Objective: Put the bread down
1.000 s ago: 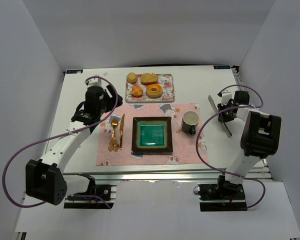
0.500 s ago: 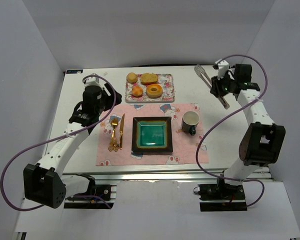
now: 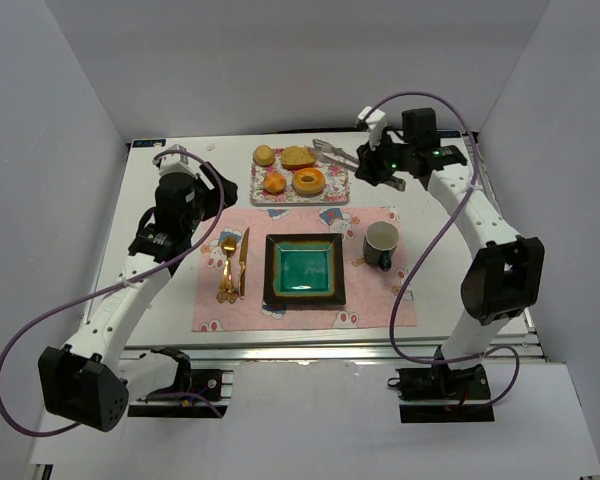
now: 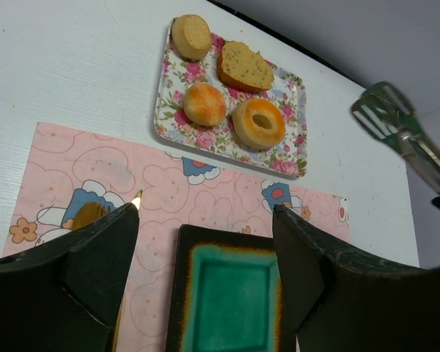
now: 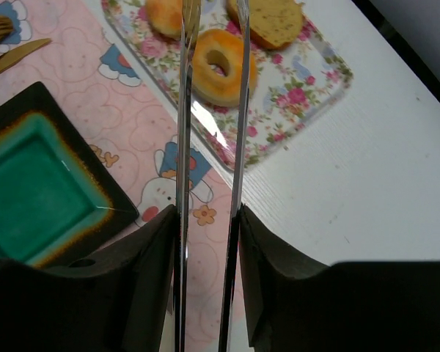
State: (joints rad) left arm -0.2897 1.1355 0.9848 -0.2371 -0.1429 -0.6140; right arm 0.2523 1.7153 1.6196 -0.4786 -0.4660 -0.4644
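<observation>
1. Top view: the small round golden-orange bun [image 3: 274,183] lies on the flowered rectangular tray [image 3: 340,178] at the far side of the table, just beside the ring doughnut [image 3: 309,181]. It is not yet on the dark square plate with the green middle [image 3: 270,272], which is probably its goal.
2. The right arm stretches far forward and turns to the left. The right gripper [image 3: 368,160] holds the long metal tongs [image 3: 330,152], whose tips hang over the tray's right corner. I judge the tongs are there so that the fingers do not touch the food.
3. The left arm [image 3: 130,290] is bent and stands at the left of the pink mat, apart from the tray, likely to give room.
4. Left wrist view: the left gripper [image 4: 205,213] is spread wide with nothing between its fingers. The bun sits in the tray's near-left part.
5. Right wrist view: the right gripper's fingers [image 5: 154,279] press both tong arms from outside, which leaves a narrow gap between the arms. The arms point over the doughnut, and the bun is at their left, partly hidden. The tongs probably need a shift to the left.
</observation>
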